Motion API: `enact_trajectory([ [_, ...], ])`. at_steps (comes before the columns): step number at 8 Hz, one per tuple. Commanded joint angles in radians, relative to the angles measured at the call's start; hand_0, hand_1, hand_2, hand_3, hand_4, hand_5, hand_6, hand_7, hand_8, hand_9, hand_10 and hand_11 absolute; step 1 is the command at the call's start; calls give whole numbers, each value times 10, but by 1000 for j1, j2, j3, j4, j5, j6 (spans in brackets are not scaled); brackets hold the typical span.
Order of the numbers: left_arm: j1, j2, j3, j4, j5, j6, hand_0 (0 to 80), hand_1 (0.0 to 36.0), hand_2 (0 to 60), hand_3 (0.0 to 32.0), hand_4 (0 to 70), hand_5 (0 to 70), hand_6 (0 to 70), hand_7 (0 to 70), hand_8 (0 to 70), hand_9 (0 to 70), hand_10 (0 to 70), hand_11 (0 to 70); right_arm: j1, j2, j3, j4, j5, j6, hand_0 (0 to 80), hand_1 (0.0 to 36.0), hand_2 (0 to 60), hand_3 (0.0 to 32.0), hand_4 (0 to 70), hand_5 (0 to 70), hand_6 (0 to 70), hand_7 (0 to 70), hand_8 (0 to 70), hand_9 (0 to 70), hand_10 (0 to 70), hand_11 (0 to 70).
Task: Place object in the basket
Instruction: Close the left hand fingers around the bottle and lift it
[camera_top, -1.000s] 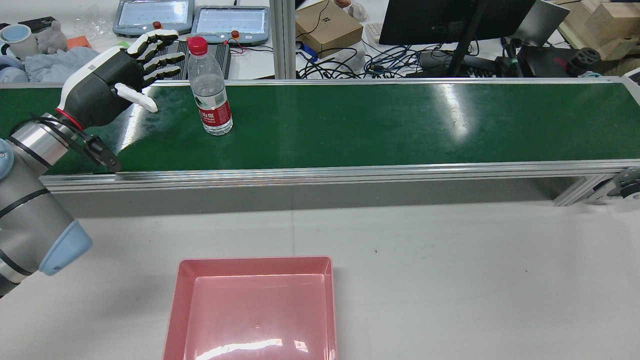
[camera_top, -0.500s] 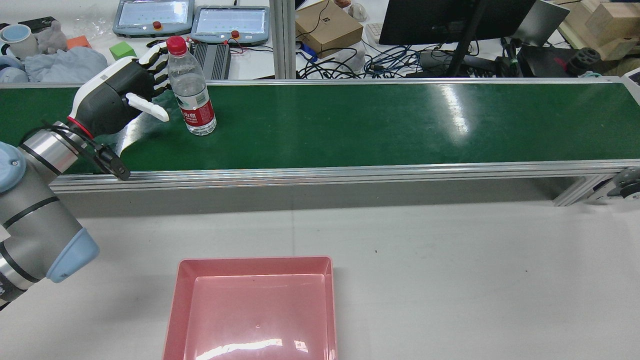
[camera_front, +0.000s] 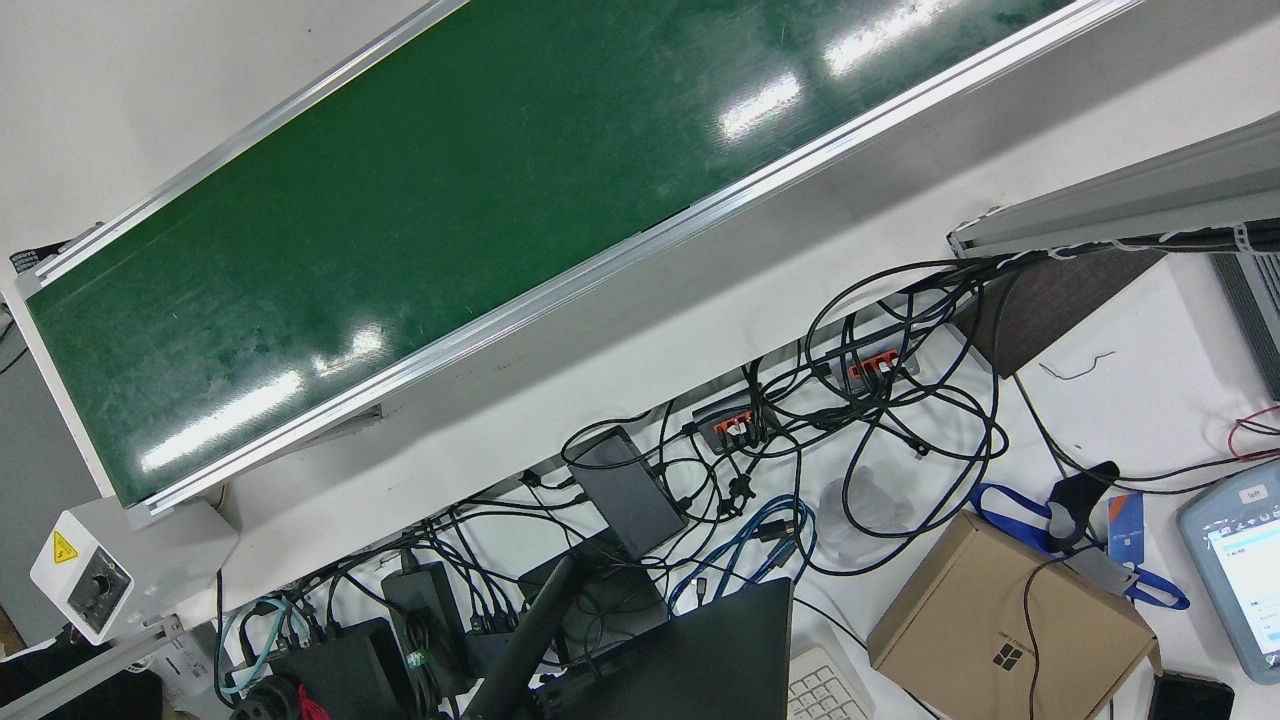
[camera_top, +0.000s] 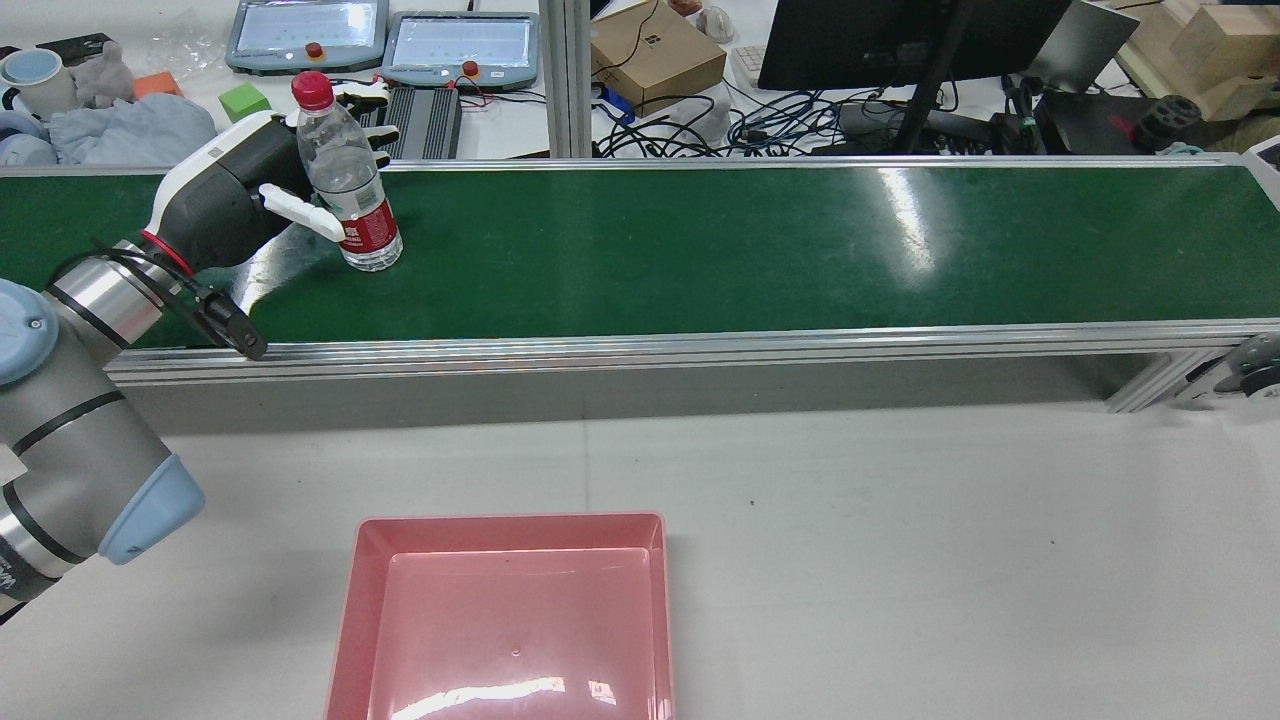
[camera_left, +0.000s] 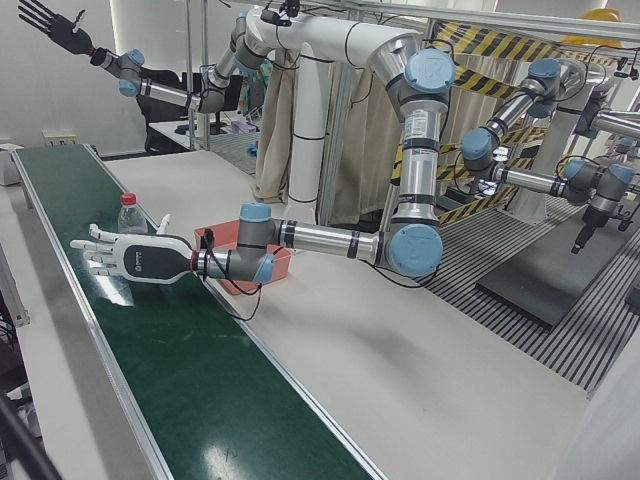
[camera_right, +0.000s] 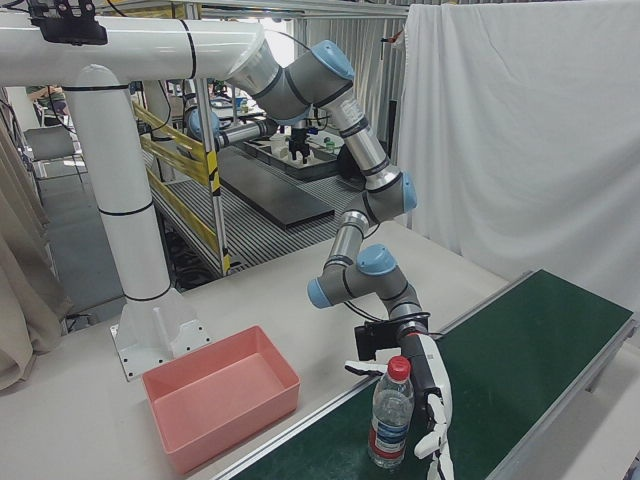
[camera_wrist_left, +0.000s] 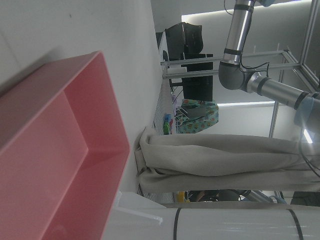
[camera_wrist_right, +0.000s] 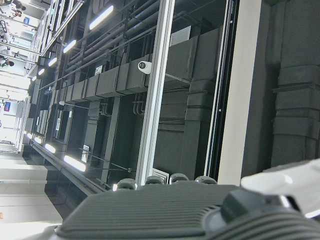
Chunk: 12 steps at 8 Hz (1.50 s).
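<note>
On belt (camera_top: 700, 250): left hand (camera_top: 235, 195) spread, flanking upright bottle (camera_top: 345, 185).

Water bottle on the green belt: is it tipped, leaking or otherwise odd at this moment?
Nothing stands out. The water bottle stands upright on the green belt, red cap on, with no liquid visible around it. The left hand is beside it with fingers spread, not closed. The pink basket sits square on the table, with nothing in it.

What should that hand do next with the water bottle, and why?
Probably close its fingers around the bottle. The left hand is open right beside it, thumb in front, fingers behind, and the bottle stands upright on the green belt, not yet gripped.
</note>
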Motion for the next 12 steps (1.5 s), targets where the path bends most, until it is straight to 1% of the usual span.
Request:
enact_trajectory([
  [1,-3,-4,1,17,0,3,564,98,0,84,49,372,74,67,160,187,103,165,0,0,0,0,0,0,0,0,0,0,0,0,0,0,0,0,0,0],
  [2,-10,-6,3,50,-2,50,640,137,0,2,168,538,105,102,202,265,275,413,0,0,0,0,0,0,0,0,0,0,0,0,0,0,0,0,0,0],
  [3,-21,-3,0,50,1,67,716,100,0,0,574,700,343,378,452,585,571,700,0,0,0,0,0,0,0,0,0,0,0,0,0,0,0,0,0,0],
  [4,-30,-4,-8,55,1,66,614,46,0,0,577,700,634,700,700,700,700,700,0,0,0,0,0,0,0,0,0,0,0,0,0,0,0,0,0,0],
  [5,-41,-4,-28,58,3,64,616,61,0,0,509,700,634,700,700,700,700,700,0,0,0,0,0,0,0,0,0,0,0,0,0,0,0,0,0,0],
  [6,-38,-4,-46,72,3,64,623,56,0,0,493,700,621,700,700,700,700,700,0,0,0,0,0,0,0,0,0,0,0,0,0,0,0,0,0,0],
  [8,-31,0,-80,72,3,64,622,67,0,0,481,700,624,700,700,700,700,700,0,0,0,0,0,0,0,0,0,0,0,0,0,0,0,0,0,0],
  [9,-29,8,-135,92,3,65,614,68,0,0,451,700,608,700,700,700,700,700,0,0,0,0,0,0,0,0,0,0,0,0,0,0,0,0,0,0],
  [10,-27,17,-226,162,4,66,616,70,0,0,425,700,587,700,700,700,700,700,0,0,0,0,0,0,0,0,0,0,0,0,0,0,0,0,0,0],
  [11,-17,52,-323,222,21,69,616,72,0,0,404,700,566,700,700,700,700,700,0,0,0,0,0,0,0,0,0,0,0,0,0,0,0,0,0,0],
  [12,36,86,-432,284,24,72,612,75,0,0,373,700,534,700,700,700,700,700,0,0,-2,0,0,0,0,0,0,0,0,0,0,0,0,0,0,0],
])
